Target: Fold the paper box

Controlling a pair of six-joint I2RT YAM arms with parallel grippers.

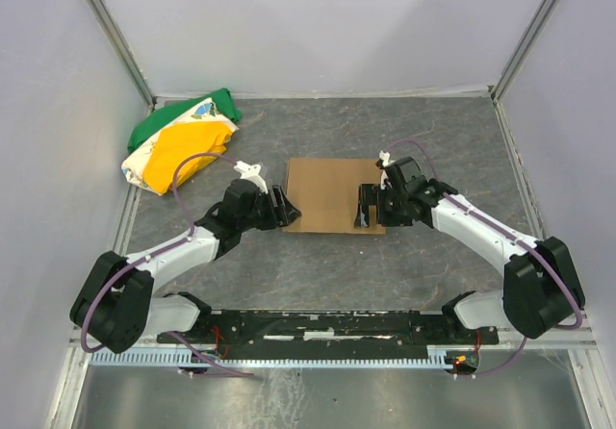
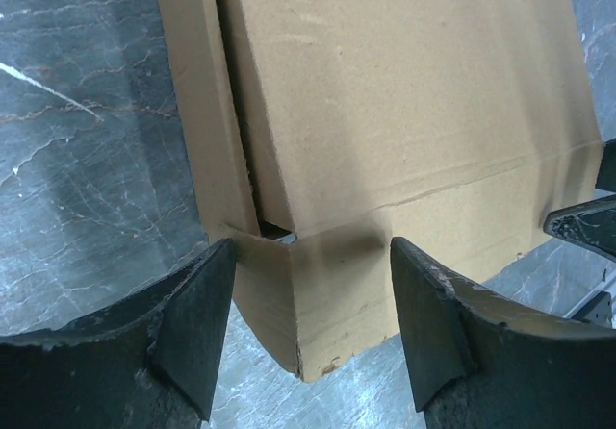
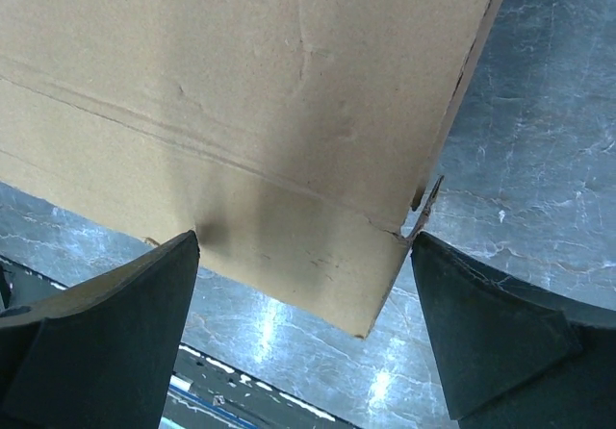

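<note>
We observe the left gripper [image 1: 281, 208] and right gripper [image 1: 367, 208] both spread wide, clamping nothing, each straddling a near corner of the flat paper box [image 1: 327, 190].

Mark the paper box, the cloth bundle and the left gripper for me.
paper box [image 1: 327, 190], top external view, middle of its top panel.
cloth bundle [image 1: 188, 150], top external view, its yellow part.
left gripper [image 1: 292, 208], top external view, between its fingertips at the box's left edge.
</note>
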